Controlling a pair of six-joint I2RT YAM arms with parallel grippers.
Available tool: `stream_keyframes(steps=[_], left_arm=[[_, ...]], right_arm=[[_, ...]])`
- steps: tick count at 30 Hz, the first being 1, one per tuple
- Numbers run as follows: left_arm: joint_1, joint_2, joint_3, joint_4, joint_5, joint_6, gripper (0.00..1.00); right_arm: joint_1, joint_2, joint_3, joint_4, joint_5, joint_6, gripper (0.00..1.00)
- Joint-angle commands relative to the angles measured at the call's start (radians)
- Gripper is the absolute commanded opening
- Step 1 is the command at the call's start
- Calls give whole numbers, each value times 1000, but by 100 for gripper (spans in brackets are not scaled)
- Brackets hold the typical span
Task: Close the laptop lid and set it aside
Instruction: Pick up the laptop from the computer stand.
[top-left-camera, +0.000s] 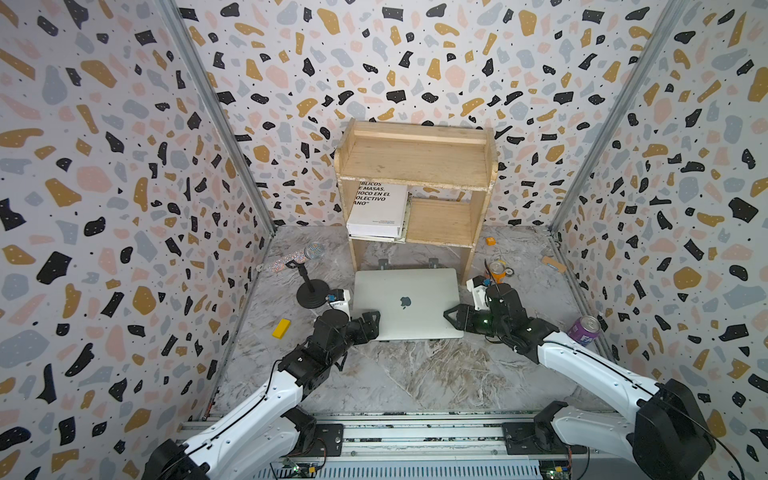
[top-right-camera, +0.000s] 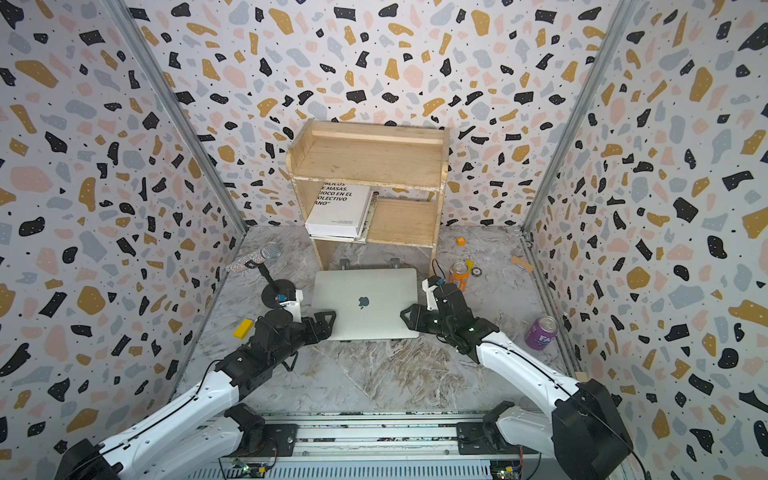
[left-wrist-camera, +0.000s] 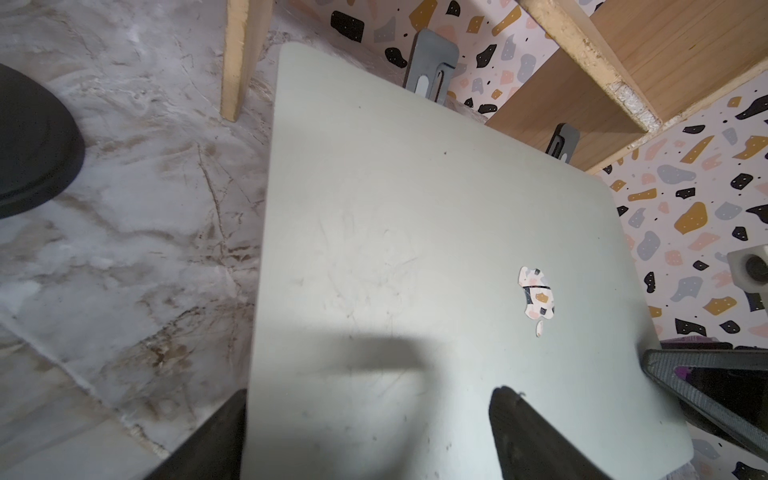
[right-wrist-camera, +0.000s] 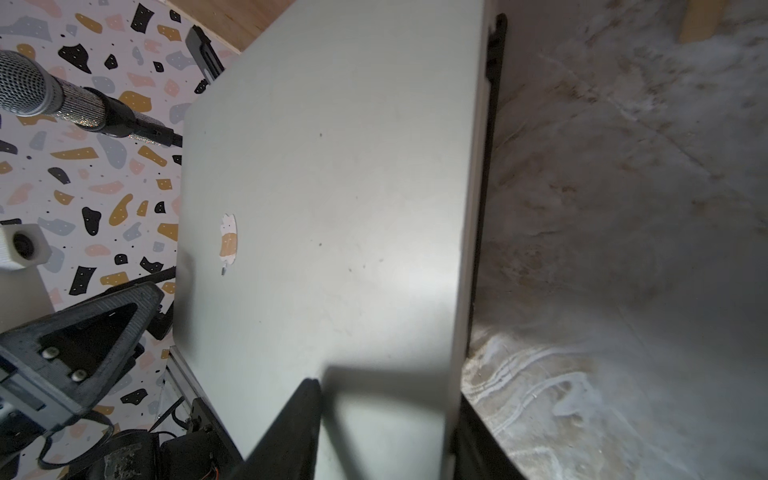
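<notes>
The silver-grey laptop (top-left-camera: 407, 303) (top-right-camera: 365, 301) lies closed in front of the wooden shelf, its lid (left-wrist-camera: 415, 249) (right-wrist-camera: 332, 187) down with the apple logo facing up. It rests raised on a black stand, whose tabs (left-wrist-camera: 432, 62) poke out behind its far edge. My left gripper (top-left-camera: 372, 322) (left-wrist-camera: 370, 411) straddles the laptop's near left edge, one finger over the lid and one below it, jaws wide apart. My right gripper (top-left-camera: 451, 316) (right-wrist-camera: 388, 403) straddles the near right edge the same way, jaws narrower, with a gap over the lid.
The wooden shelf (top-left-camera: 415, 166) holds a white book (top-left-camera: 378, 208). A microphone (top-left-camera: 313, 250) stands on a black round base (top-left-camera: 311, 293) left of the laptop. A yellow block (top-left-camera: 281, 328) lies near my left arm. An orange can (top-left-camera: 496, 270) and purple can (top-left-camera: 584, 330) stand to the right.
</notes>
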Motion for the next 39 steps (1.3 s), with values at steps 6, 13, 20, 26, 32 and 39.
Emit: stream_keyframes(steps=[6, 13, 20, 26, 32, 39], left_arm=[[-41, -48, 112, 144, 131, -6, 86], [-40, -73, 126, 121, 135, -18, 86], [-40, -92, 135, 127, 167, -72, 86], [-41, -124, 149, 121, 174, -104, 85], [-40, -134, 166, 119, 186, -127, 81], [-41, -139, 176, 128, 191, -138, 78]], right_arm=[[20, -42, -10, 143, -140, 11, 45], [17, -81, -26, 133, -141, 9, 44], [14, -118, -31, 124, -160, 10, 44], [-13, -140, -41, 127, -180, 18, 43], [-29, -148, -61, 176, -217, 51, 40], [-31, -153, -75, 223, -245, 80, 37]])
